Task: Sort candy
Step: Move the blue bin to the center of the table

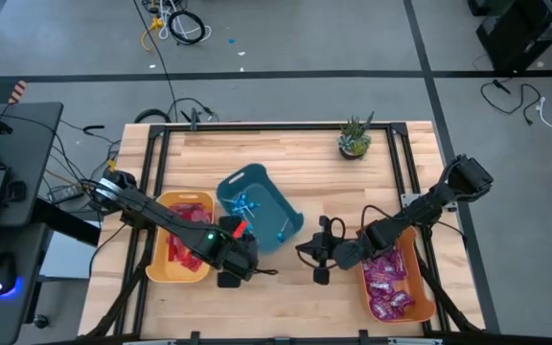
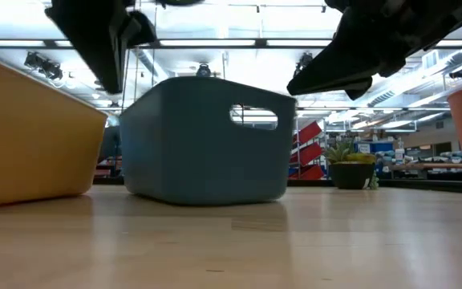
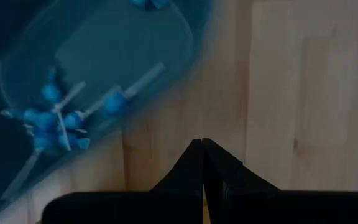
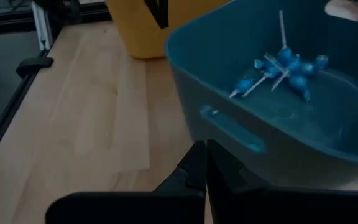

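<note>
On the wooden counter (image 1: 286, 297) stand three bins. Yellow bin (image 1: 157, 264) at the left holds the flat red packets (image 1: 186, 244). Teal bin (image 1: 272, 206) sits in the middle, turned at an angle, with the blue lollipops (image 1: 245, 203) in it; one more lies toward its near right corner. Orange bin (image 1: 425, 305) at the right holds the purple-magenta packets (image 1: 389, 283).

Left gripper (image 1: 236, 257) hangs just beside the near left corner of the teal bin, between it and the yellow bin. Its fingers (image 3: 191, 163) are pressed together with no candy seen between them in the left wrist view. That view looks down on bare counter and on part of the teal bin, where lollipops (image 3: 51, 118) lie in a loose cluster with white sticks crossing.

Right gripper (image 1: 316, 251) is over the counter between the teal and orange bins, pointing toward the teal bin. Its fingers (image 4: 194, 163) are also closed, nothing held. Right wrist view shows the teal bin's wall with its handle slot and the lollipop cluster (image 4: 284, 68) inside, yellow bin behind.

Low view: teal bin (image 2: 207, 136) centre, yellow bin wall (image 2: 30, 136) left, both arms above. Small potted plant (image 1: 355, 137) stands at the far edge of the counter, well apart from the bins.
</note>
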